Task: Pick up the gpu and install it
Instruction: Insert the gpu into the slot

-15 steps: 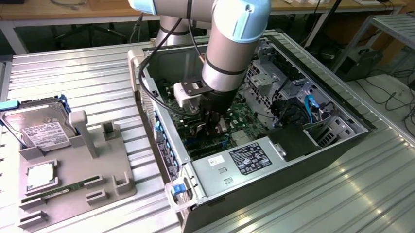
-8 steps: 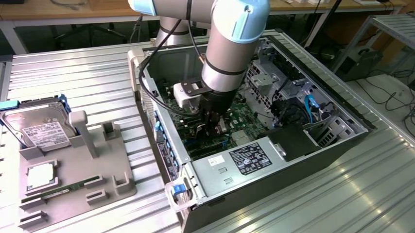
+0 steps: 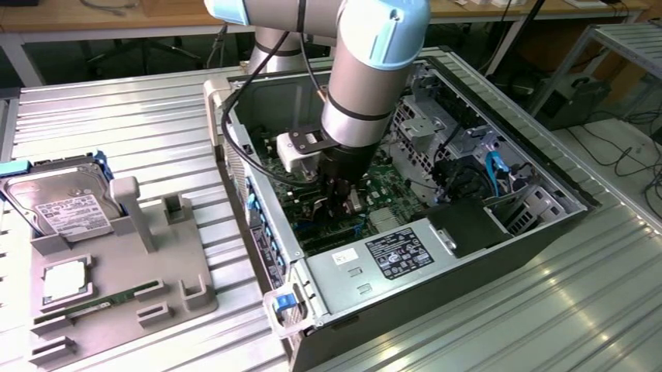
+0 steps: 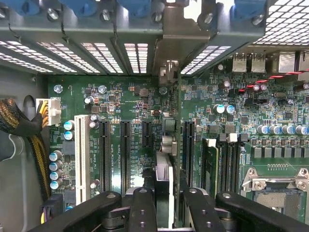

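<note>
The gripper (image 4: 166,203), clamped on the gpu (image 4: 169,145), holds it edge-on over a motherboard (image 4: 135,111) slot, bracket at twelve o'clock, lined up for seating.

A robotics lab; ribbed aluminium bench (image 3: 135,116), open computer case (image 3: 538,182) (side panel off), cabled desks (image 3: 62,19) behind.

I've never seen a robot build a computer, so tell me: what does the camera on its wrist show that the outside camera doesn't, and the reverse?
Wrist view alone: the row of expansion slots, a white slot and the vented rear brackets.

Exterior view alone: the whole computer case, the arm, and a grey holder tray with a hard drive.

Both: the green motherboard and the gripper holding the gpu edge-on over it.
</note>
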Motion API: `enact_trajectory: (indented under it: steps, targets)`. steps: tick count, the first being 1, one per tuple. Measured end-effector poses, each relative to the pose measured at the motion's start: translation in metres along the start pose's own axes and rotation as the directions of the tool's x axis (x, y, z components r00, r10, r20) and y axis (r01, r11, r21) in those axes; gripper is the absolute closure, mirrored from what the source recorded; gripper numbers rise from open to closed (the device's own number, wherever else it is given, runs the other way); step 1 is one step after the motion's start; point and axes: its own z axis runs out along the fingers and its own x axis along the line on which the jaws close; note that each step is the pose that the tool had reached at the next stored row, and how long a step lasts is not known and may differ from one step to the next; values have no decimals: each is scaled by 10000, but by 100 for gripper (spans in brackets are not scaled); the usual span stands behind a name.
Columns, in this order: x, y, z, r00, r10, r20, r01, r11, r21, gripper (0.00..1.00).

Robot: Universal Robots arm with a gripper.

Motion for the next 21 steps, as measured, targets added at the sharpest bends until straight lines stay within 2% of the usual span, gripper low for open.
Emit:
enact_trajectory:
  steps: [3, 5, 6, 7, 9, 15, 21]
  targets:
    - [0, 0, 0, 10000, 0, 0, 0, 10000, 0, 73]
    - [-5, -2, 21, 10000, -1, 51, 0, 10000, 23, 72]
    - [-2, 0, 6, 10000, 1, 15, -1, 10000, 7, 72]
    - [-1, 1, -12, 10000, 1, -8, -1, 10000, -4, 65]
    - [-3, 0, -43, 10000, -1, 6, 1, 10000, 9, 65]
    - [-14, 6, -309, 10000, -2, 2, 2, 10000, 46, 65]
    - [-25, 11, -583, 10000, -1, -1, 1, 10000, 56, 65]
